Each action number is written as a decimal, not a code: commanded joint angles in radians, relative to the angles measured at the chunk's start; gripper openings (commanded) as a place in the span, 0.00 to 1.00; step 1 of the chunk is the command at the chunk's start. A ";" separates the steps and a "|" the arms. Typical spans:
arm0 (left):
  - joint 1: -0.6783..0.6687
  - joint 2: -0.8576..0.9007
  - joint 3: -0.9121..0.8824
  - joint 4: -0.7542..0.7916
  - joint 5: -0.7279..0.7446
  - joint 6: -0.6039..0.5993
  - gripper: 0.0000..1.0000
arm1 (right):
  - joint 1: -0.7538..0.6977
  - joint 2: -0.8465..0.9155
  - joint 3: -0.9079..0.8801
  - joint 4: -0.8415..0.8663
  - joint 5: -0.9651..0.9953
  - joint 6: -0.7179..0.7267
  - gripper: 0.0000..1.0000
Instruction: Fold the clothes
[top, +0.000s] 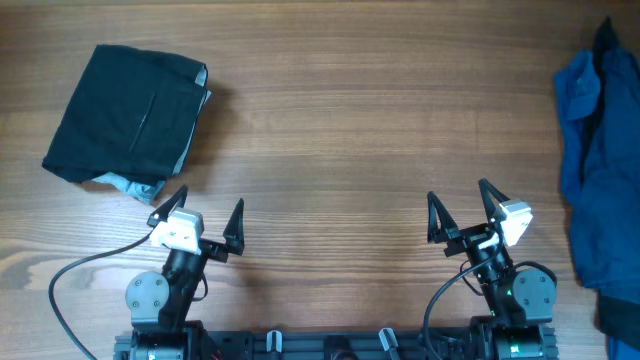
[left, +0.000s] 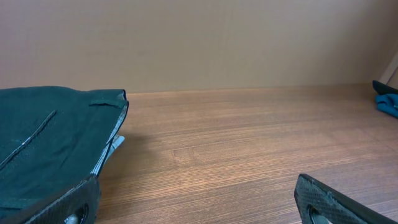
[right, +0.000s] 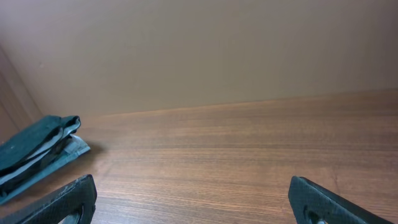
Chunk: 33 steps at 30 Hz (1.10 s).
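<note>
A folded stack of clothes (top: 130, 112), a black garment on top with a light blue one under it, lies at the table's far left. It also shows in the left wrist view (left: 50, 140) and in the right wrist view (right: 34, 152). A heap of bright blue clothes (top: 600, 160) lies unfolded at the right edge; a corner of it shows in the left wrist view (left: 387, 102). My left gripper (top: 205, 222) is open and empty, just in front of the folded stack. My right gripper (top: 462, 212) is open and empty, left of the blue heap. No denim shorts are to be made out.
The wooden table (top: 330, 150) lies bare between the two piles. A black cable (top: 80, 275) runs from the left arm over the front left of the table. The arm bases stand at the front edge.
</note>
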 joint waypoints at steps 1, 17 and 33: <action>-0.006 0.006 -0.008 0.003 -0.006 0.012 1.00 | -0.005 -0.005 -0.001 0.001 -0.009 0.015 1.00; -0.006 0.006 -0.008 0.003 -0.009 0.012 1.00 | -0.005 -0.005 -0.001 0.001 -0.009 0.015 1.00; -0.006 0.006 -0.008 0.003 -0.006 0.011 1.00 | -0.005 -0.005 -0.001 0.000 -0.010 0.016 1.00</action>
